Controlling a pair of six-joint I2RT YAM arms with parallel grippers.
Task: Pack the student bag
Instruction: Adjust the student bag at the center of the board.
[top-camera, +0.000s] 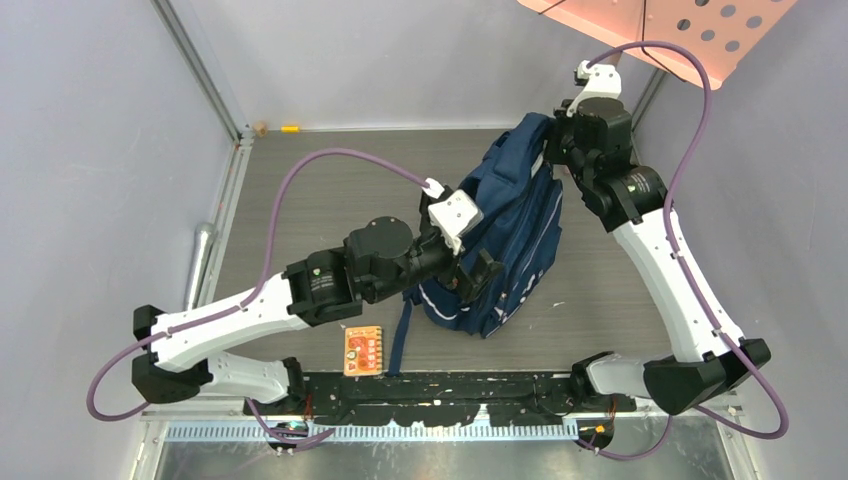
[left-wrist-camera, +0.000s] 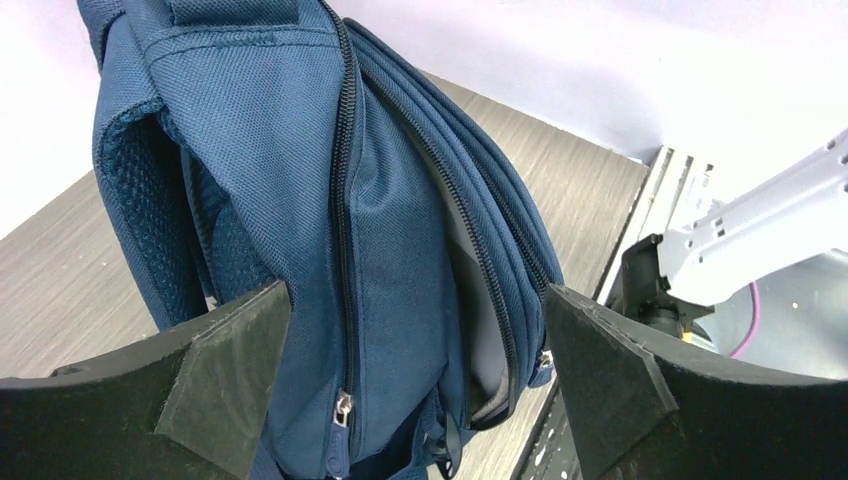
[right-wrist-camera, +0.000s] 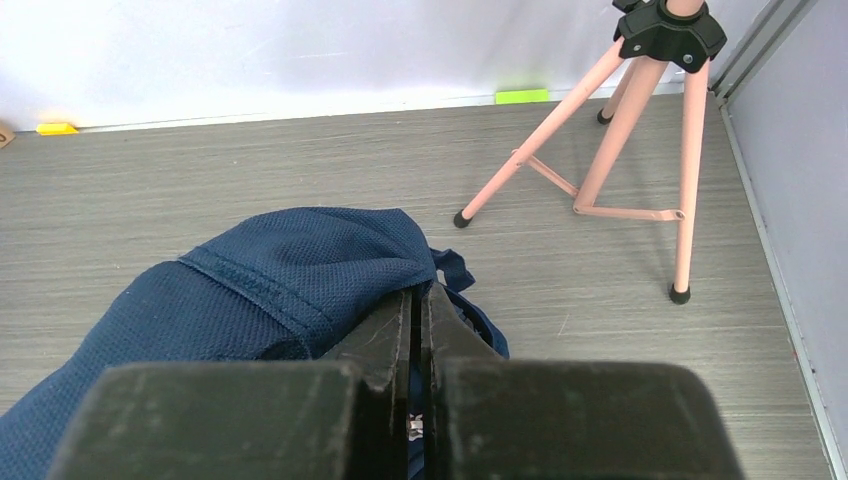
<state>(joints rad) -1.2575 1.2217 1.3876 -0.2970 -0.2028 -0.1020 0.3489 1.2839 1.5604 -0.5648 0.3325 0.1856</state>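
- While my right gripper (right-wrist-camera: 418, 335) pinches the top fabric of the bag (top-camera: 515, 235), fingers pressed together on it, the bag stands upright beneath them.
- My left gripper (left-wrist-camera: 415, 335) is spread wide, with the bag's side between its fingers and just ahead; I can't tell if they touch.
- One zip (left-wrist-camera: 480, 250) gapes beside my left fingers and shows grey lining, so opening looks begun.
- An orange card (top-camera: 363, 350) lies on the table (top-camera: 300, 200) to the left of my left fingers. I judge loading it and zipping up are left.

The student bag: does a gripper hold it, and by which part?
The right gripper pinches the student bag at its top fabric edge; the left gripper is open.
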